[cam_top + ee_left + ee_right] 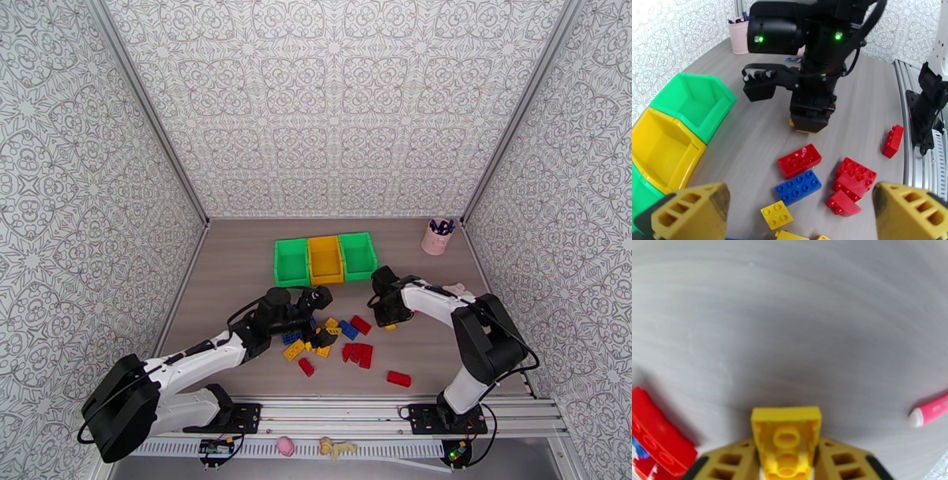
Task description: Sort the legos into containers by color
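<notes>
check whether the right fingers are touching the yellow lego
Touching. The right wrist view shows the yellow lego pressed between the right fingers, with no gap on either side.

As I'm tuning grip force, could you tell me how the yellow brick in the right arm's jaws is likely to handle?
The yellow brick looks like rigid plastic with a hollow, tubed face showing, so probably stiff and light. Its smooth walls may slip if the jaws of the right gripper hold loosely. Flat-sided, it should not roll if dropped.
</notes>
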Controlling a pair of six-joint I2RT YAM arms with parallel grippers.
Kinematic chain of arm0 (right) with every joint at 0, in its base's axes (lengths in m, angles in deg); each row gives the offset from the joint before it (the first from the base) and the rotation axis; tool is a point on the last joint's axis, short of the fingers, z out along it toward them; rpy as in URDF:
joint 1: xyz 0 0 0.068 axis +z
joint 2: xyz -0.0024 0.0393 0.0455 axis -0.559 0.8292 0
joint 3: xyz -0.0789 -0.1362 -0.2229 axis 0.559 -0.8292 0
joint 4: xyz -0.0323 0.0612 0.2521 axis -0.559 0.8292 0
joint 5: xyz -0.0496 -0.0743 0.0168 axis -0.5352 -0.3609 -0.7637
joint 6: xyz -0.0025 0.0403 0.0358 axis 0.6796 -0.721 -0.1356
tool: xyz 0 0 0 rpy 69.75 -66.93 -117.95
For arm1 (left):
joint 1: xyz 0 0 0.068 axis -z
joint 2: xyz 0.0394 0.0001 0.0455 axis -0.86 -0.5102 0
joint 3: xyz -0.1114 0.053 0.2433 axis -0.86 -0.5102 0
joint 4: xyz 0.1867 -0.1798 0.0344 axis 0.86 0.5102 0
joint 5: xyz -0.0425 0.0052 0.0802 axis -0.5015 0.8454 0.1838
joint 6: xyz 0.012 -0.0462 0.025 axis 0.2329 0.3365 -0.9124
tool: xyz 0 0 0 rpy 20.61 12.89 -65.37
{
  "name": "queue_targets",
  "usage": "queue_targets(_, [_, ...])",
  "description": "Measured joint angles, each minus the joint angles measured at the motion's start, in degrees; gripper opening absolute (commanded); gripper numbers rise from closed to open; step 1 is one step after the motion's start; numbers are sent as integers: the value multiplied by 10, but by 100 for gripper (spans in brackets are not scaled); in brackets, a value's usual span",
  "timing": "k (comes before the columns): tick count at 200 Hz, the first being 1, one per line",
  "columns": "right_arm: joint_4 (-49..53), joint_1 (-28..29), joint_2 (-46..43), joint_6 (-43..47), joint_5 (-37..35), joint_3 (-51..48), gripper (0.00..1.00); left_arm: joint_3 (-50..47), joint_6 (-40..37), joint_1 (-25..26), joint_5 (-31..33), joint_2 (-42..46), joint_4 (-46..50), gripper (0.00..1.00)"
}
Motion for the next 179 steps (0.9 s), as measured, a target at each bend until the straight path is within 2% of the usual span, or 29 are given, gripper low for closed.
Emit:
queue_targets(55, [-21,0,-73,-2,-7,-3,31,0,4,0,31,10,-1,100])
queue_targets(105, [-129,0,-106,-12,-23,13,30,0,21,-1,61,43,2,100])
queue_targets(133, [-193,0,-66,-15,-27,70,30,0,39,-2,82,57,3,100])
queue_targets(179, [-266,0,62,-15,-31,180,30,-24,79,-3,123,76,4,100])
